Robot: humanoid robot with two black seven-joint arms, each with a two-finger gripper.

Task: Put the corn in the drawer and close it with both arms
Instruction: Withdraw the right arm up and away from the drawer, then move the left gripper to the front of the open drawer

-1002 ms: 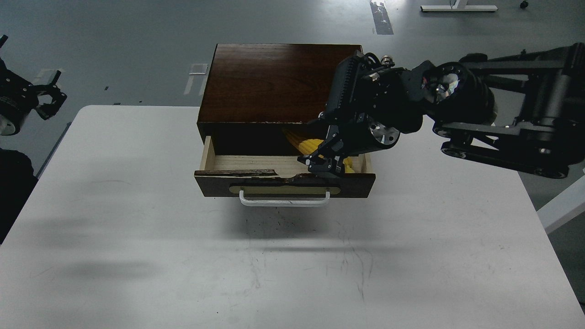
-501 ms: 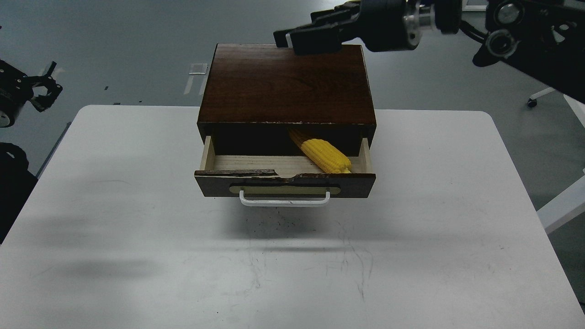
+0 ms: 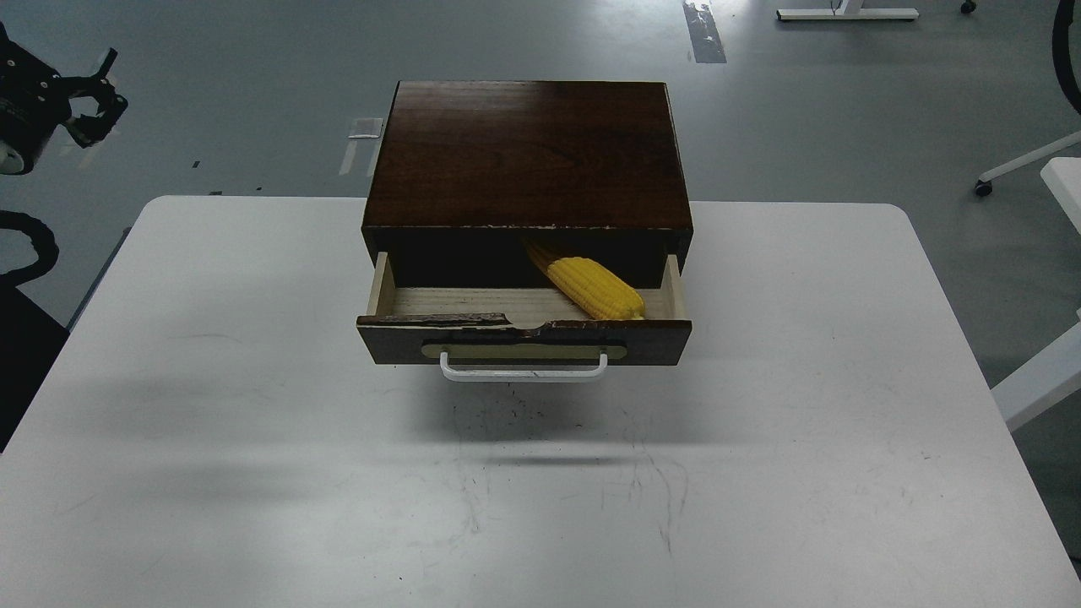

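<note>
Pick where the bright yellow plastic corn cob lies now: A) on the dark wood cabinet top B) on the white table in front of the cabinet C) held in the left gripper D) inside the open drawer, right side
D: the bright yellow plastic corn cob lies slantwise inside the open dark brown drawer, toward its right side, with no gripper touching it.

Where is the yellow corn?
In the head view, the corn lies inside the open drawer, on its right side, slanting back under the cabinet top.
</note>
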